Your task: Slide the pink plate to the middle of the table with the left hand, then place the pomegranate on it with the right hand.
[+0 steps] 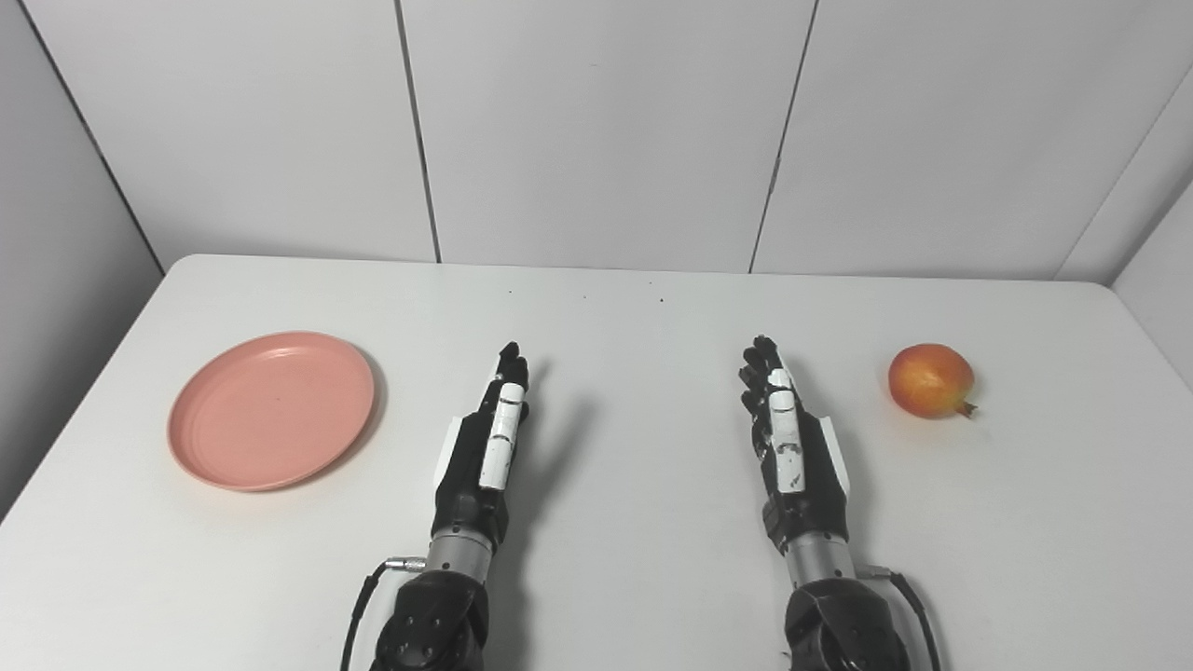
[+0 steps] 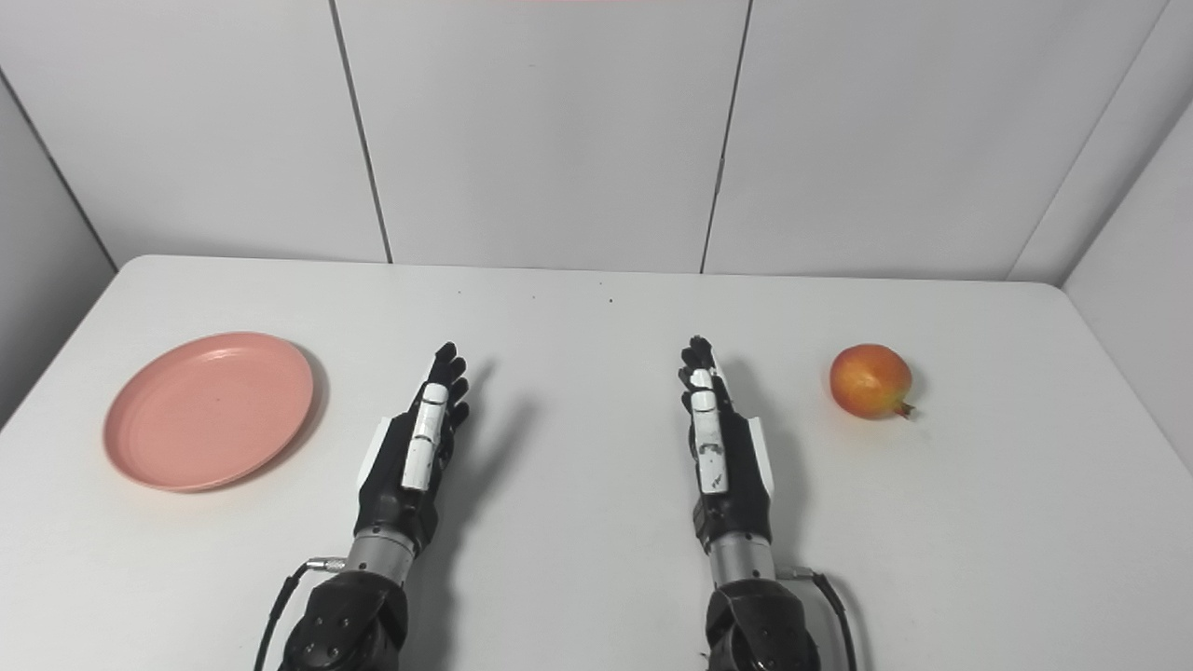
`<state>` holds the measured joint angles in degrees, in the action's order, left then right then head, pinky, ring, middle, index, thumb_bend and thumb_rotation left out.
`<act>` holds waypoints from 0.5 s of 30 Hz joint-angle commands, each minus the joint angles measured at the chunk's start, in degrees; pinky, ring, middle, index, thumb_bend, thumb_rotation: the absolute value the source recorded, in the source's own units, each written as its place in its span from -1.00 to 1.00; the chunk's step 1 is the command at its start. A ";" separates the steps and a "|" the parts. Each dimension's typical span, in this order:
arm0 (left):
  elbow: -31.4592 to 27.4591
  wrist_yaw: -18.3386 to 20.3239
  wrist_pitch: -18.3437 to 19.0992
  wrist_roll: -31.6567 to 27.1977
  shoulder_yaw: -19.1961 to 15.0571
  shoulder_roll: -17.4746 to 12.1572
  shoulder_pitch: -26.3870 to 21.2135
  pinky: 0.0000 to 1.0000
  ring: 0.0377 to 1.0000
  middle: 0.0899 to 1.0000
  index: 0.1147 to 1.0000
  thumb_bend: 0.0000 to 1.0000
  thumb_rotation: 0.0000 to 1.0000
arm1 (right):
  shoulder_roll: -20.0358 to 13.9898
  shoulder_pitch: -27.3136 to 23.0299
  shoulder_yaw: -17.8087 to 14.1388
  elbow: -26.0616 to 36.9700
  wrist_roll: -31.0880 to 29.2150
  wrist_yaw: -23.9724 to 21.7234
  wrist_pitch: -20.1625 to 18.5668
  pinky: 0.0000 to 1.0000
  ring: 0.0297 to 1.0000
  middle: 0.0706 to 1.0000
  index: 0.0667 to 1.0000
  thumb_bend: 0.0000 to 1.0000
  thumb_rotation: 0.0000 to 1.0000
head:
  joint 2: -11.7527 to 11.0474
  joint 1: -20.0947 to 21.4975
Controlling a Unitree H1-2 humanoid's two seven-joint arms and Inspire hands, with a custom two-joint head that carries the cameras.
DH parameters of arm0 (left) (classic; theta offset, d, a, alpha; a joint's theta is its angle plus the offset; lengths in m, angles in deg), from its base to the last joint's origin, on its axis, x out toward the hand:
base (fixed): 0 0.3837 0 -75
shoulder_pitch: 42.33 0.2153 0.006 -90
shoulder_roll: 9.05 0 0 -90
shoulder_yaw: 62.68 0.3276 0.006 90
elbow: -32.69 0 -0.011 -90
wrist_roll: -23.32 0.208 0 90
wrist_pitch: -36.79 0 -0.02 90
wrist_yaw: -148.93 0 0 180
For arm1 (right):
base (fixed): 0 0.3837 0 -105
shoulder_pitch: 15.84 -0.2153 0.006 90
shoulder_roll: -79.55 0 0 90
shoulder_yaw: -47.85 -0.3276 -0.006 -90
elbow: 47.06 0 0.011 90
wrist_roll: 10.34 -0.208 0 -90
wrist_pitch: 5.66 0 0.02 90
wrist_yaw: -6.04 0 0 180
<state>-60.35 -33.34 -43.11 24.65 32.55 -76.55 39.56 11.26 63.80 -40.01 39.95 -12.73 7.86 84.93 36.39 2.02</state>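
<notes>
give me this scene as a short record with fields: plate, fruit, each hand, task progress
plate: pink plate, empty, on the left side of the table
fruit: pomegranate, on the right side of the table, untouched
left hand: left hand, open, fingers extended, holding nothing, right of the plate
right hand: right hand, open, holding nothing, left of the pomegranate
task progress: not started; plate not yet at the middle
</notes>
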 commanded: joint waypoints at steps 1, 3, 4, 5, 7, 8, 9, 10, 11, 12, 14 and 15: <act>-1.30 0.16 -1.10 -0.15 0.47 1.07 -1.09 1.00 1.00 1.00 1.00 -0.03 1.00 | 0.10 -1.05 0.11 1.40 -0.23 -0.59 3.14 0.97 0.92 0.89 0.88 0.11 1.00 | -0.01 -0.08; -1.32 0.18 -1.04 -0.12 0.47 1.01 -1.08 1.00 1.00 1.00 1.00 -0.03 1.00 | 0.15 -1.09 0.11 1.36 -0.30 -0.59 3.27 0.96 0.91 0.88 0.88 0.10 1.00 | -0.06 -0.03; -1.36 0.17 -1.01 -0.06 0.49 0.99 -1.06 1.00 1.00 1.00 1.00 -0.03 1.00 | 0.20 -1.08 0.10 1.43 -0.26 -0.49 3.17 0.96 0.91 0.88 0.88 0.09 1.00 | -0.03 -0.02; -1.39 0.15 -1.02 0.06 0.54 0.95 -1.04 1.00 1.00 1.00 1.00 -0.03 1.00 | 0.23 -1.07 0.11 1.50 -0.23 -0.43 3.07 0.95 0.91 0.88 0.88 0.09 1.00 | -0.03 -0.02; -1.45 0.04 -1.05 0.37 0.65 0.92 -0.98 1.00 1.00 1.00 1.00 -0.03 1.00 | 0.15 -1.10 0.13 1.50 -0.09 -0.40 2.89 0.94 0.91 0.88 0.88 0.08 1.00 | -0.03 -0.02; -1.43 0.03 -1.13 0.44 0.68 0.88 -0.95 1.00 1.00 1.00 1.00 -0.02 1.00 | 0.13 -1.12 0.11 1.48 -0.02 -0.34 2.77 0.94 0.91 0.88 0.88 0.08 1.00 | -0.06 0.04; -1.41 0.08 -1.14 0.43 0.71 0.84 -0.92 1.00 1.00 1.00 1.00 -0.01 1.00 | 0.10 -1.14 0.09 1.46 0.02 -0.32 2.70 0.95 0.91 0.89 0.88 0.09 1.00 | -0.08 0.11; -1.44 0.11 -1.08 0.42 0.74 0.83 -0.89 1.00 1.00 1.00 1.00 0.00 1.00 | 0.08 -1.14 0.09 1.48 0.06 -0.31 2.66 0.95 0.91 0.89 0.88 0.09 1.00 | -0.08 0.11; -1.44 0.12 -1.04 0.43 0.75 0.82 -0.89 1.00 1.00 1.00 1.00 0.01 1.00 | 0.08 -1.16 0.07 1.52 0.07 -0.28 2.62 0.95 0.91 0.88 0.88 0.09 1.00 | -0.12 0.14; -1.47 0.09 -0.98 0.42 0.75 0.85 -0.88 1.00 1.00 1.00 1.00 0.01 1.00 | 0.08 -1.20 0.06 1.50 0.14 -0.23 2.61 0.94 0.90 0.88 0.88 0.08 1.00 | -0.13 0.15; -1.44 0.11 -1.01 0.34 0.75 0.88 -0.88 1.00 1.00 1.00 1.00 0.02 1.00 | 0.07 -1.30 0.02 1.43 0.25 -0.13 2.55 0.94 0.90 0.88 0.88 0.08 1.00 | -0.19 0.12; -1.39 0.12 -1.09 0.33 0.77 0.89 -0.87 1.00 1.00 1.00 1.00 0.02 1.00 | 0.07 -1.34 -0.01 1.41 0.22 -0.14 2.46 0.94 0.90 0.88 0.88 0.08 1.00 | -0.27 0.12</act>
<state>-60.36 -33.35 -43.11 24.73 32.71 -76.55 39.59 11.26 63.80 -40.01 39.95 -12.68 7.85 84.93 36.12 2.20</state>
